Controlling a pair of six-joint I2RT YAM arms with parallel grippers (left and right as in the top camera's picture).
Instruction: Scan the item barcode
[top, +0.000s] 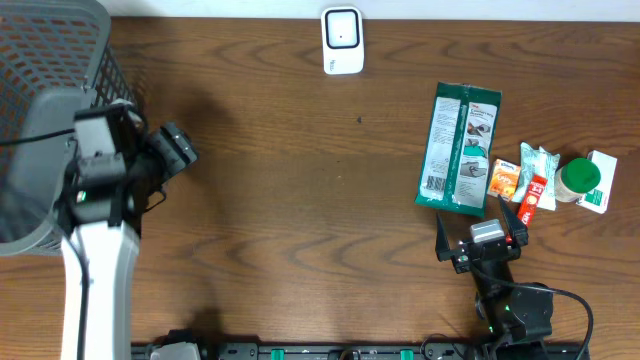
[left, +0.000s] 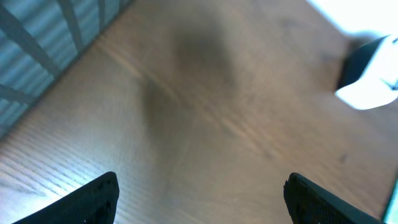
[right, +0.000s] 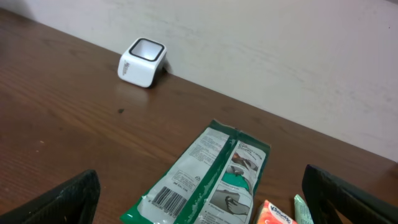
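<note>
Right pincer (top: 480, 228): jaws at full spread, nothing held. Green wipes pack (top: 458, 150) lies flat just ahead of the fingertips, barcode (right: 166, 199) face up at its near left corner. Scanner (top: 342, 40) stands well beyond, ahead and left. Pack judged light, soft, slick crinkly film; best pinched at the near end seal, beside the barcode. Left pincer (left: 202, 202): wide, empty, far off.

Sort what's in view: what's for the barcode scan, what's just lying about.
For the job: white scanner, green packet with its barcode showing (likely the item).
Lying about: grey basket, orange packet, green-lidded jar, white box.
</note>
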